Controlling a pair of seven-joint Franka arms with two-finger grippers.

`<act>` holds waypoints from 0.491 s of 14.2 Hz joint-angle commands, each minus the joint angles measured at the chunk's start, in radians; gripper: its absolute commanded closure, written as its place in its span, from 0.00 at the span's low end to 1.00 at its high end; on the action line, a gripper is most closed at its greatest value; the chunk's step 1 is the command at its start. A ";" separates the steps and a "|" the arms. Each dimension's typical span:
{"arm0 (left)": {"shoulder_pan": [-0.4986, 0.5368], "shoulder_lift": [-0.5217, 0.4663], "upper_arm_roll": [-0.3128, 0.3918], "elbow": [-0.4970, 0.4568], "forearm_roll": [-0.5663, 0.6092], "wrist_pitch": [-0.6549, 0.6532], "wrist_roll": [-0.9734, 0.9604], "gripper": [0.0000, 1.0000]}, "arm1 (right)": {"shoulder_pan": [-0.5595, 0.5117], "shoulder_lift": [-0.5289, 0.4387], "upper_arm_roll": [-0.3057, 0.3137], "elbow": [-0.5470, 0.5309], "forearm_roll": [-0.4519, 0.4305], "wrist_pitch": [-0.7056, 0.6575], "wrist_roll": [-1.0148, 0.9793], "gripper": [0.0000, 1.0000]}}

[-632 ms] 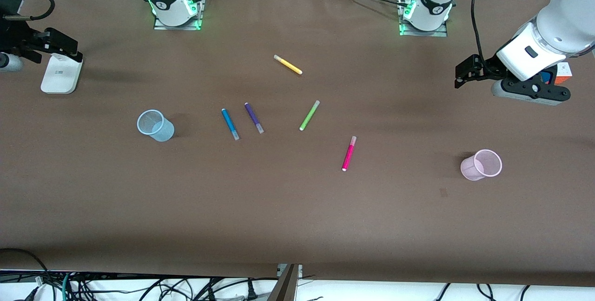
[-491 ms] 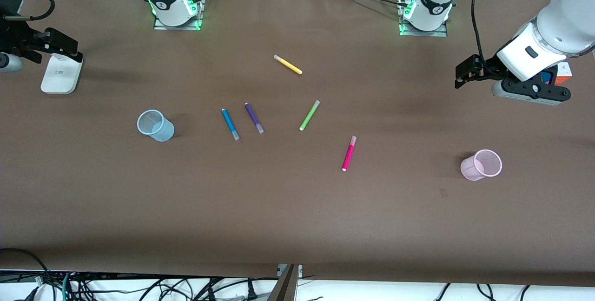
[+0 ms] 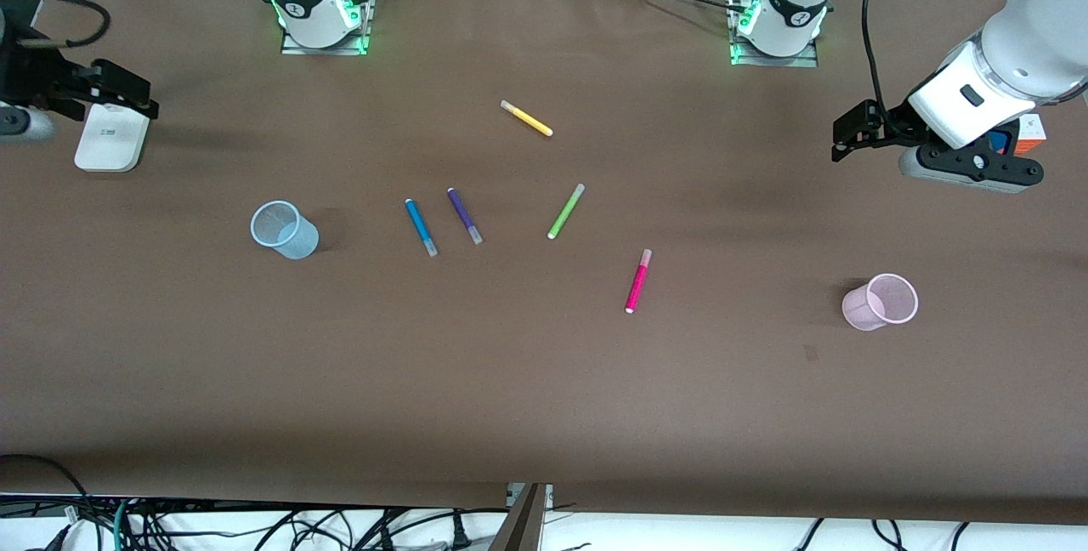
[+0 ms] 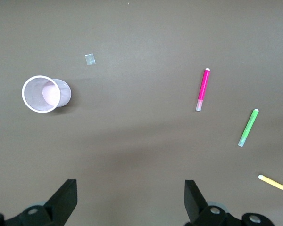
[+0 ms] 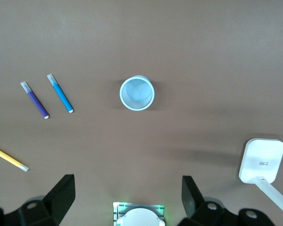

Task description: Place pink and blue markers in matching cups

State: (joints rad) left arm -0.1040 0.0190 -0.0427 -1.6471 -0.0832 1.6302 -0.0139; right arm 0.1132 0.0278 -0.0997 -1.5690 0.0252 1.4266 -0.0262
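The pink marker lies on the brown table, between the middle and the pink cup, which stands upright toward the left arm's end. The blue marker lies beside the upright blue cup, toward the right arm's end. My left gripper hovers open and empty above the table at the left arm's end; its wrist view shows its own open gripper, the pink cup and the pink marker. My right gripper hovers open and empty at the right arm's end; its wrist view shows its own open gripper, the blue cup and the blue marker.
A purple pen lies right beside the blue marker. A green pen and a yellow pen lie mid-table. A white device sits under the right gripper. The arm bases stand along the table's edge farthest from the front camera.
The right gripper has shifted slightly toward the table's middle. The left gripper, the pens and the cups have not visibly moved.
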 commanded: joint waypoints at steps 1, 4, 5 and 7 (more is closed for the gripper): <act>0.006 0.002 -0.011 0.013 0.002 -0.033 0.020 0.00 | 0.045 0.107 0.017 0.027 0.013 -0.012 -0.012 0.00; 0.006 0.004 -0.009 0.010 0.000 -0.039 0.022 0.00 | 0.140 0.214 0.021 0.026 0.010 0.056 -0.011 0.00; 0.006 0.010 -0.011 0.009 0.000 -0.036 0.014 0.00 | 0.164 0.256 0.021 0.023 0.013 0.098 -0.011 0.00; -0.002 0.048 -0.011 0.016 0.000 -0.003 0.009 0.00 | 0.207 0.322 0.021 0.009 0.013 0.177 -0.011 0.00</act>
State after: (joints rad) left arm -0.1047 0.0295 -0.0484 -1.6489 -0.0832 1.6091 -0.0139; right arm 0.2911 0.2881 -0.0725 -1.5727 0.0306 1.5554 -0.0279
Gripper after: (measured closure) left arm 0.000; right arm 0.000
